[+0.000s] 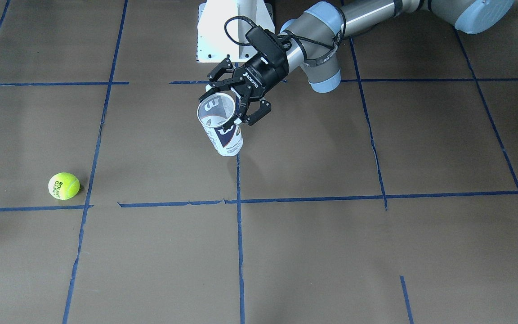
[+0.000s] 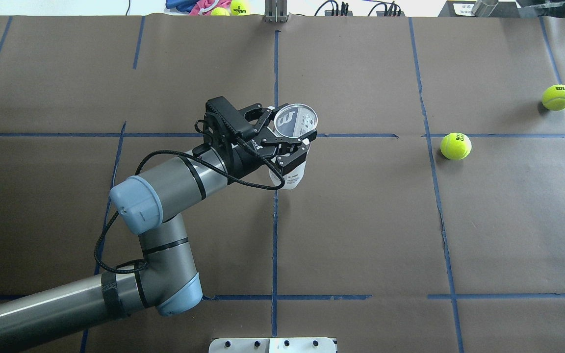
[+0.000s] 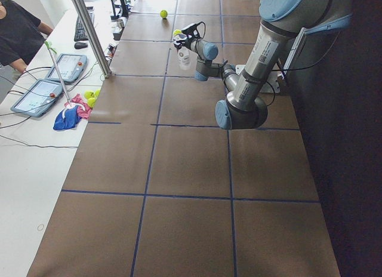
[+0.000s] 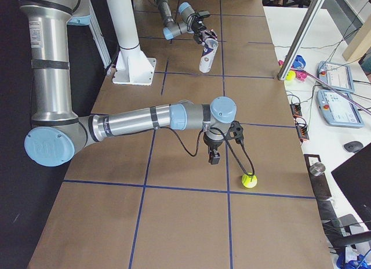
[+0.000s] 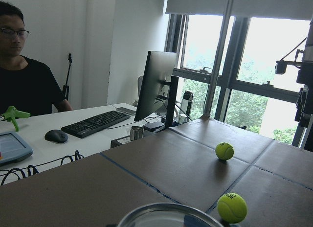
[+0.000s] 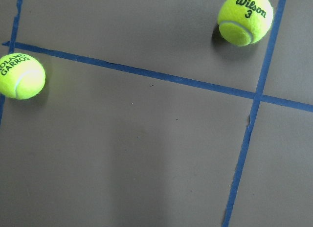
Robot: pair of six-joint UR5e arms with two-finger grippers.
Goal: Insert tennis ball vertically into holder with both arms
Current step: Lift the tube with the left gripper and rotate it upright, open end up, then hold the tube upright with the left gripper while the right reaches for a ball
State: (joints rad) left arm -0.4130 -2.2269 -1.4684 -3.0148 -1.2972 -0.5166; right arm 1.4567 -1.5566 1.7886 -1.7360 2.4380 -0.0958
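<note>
The holder (image 1: 225, 135) is a clear can with a white and navy label. It stands upright with its open mouth up, held above the table's middle. My left gripper (image 1: 229, 105) is shut on it just below the rim, as the overhead view (image 2: 287, 137) also shows. The tennis ball (image 1: 63, 185) with Roland Garros print lies on the table, far to the holder's right in the overhead view (image 2: 455, 146). It also sits at the left edge of the right wrist view (image 6: 22, 76). My right gripper (image 4: 214, 156) points down over the table; it is open.
A second ball (image 2: 558, 97), printed Wilson 3, lies farther right and also shows in the right wrist view (image 6: 244, 17). The white pedestal base (image 1: 232, 31) stands behind the holder. More balls (image 2: 236, 7) lie beyond the far edge. An operator (image 5: 19, 85) sits at the desk.
</note>
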